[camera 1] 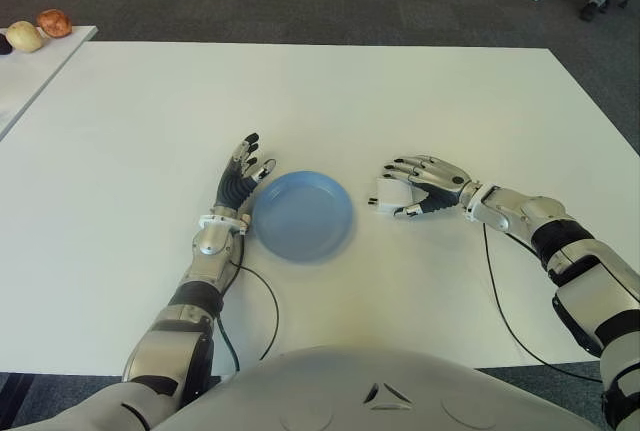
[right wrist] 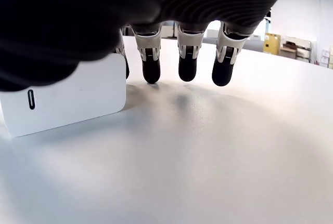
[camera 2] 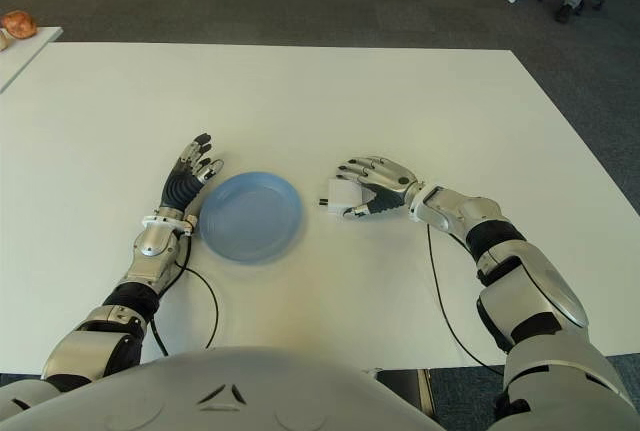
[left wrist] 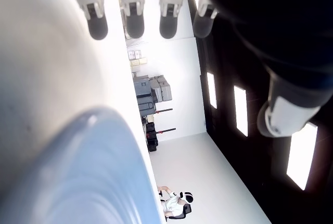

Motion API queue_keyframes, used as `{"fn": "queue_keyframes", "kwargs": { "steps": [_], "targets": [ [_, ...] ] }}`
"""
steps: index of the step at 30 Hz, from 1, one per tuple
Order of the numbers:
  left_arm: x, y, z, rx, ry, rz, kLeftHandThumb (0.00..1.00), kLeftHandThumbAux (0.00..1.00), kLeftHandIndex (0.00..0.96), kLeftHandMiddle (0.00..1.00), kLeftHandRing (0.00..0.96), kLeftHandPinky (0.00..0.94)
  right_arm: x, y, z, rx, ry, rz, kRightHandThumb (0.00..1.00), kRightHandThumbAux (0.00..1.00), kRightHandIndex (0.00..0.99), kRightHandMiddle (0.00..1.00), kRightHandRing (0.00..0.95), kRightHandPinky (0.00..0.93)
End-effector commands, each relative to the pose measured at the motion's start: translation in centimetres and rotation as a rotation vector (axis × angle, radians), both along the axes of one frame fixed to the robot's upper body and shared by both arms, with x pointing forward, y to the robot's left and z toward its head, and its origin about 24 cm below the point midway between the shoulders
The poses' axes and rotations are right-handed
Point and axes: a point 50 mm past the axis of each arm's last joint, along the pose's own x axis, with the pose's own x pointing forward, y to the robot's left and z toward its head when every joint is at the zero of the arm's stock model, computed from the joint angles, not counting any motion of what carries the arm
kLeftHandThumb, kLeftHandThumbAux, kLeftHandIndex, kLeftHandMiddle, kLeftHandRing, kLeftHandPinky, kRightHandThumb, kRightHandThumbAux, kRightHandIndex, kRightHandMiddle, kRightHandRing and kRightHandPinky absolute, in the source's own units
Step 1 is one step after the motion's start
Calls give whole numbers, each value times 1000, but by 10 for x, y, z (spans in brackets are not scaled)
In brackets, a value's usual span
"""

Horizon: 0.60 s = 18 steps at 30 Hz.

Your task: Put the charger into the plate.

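On the white desk (camera 1: 420, 101), the charger (camera 1: 389, 194) sits to the right of the blue plate (camera 1: 303, 215), which holds nothing, so the placing is not yet done. Over the charger arches the right hand (camera 1: 428, 184), its fingers (right wrist: 186, 63) curved down past the block, tips near the surface, not clamped on it. Beside the plate's left rim, the left hand (camera 1: 240, 183) shows fingers spread, holding nothing.

We see even, bright light from above; the table (camera 1: 400, 101) shows soft shadows, and the close wrist views are blurred.
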Motion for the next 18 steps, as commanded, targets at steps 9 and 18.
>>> {"fn": "queue_keyframes", "kwargs": {
  "steps": [9,18],
  "targets": [
    [-44,4,-42,-5,222,22,0,541,0,40,33,27,-9,1,-16,-56,-33,6,320,102,0,0,0,0],
    [-44,4,-41,-4,222,16,0,535,0,39,33,31,-10,3,-21,-57,-65,-13,329,112,0,0,0,0]
  ]
}}
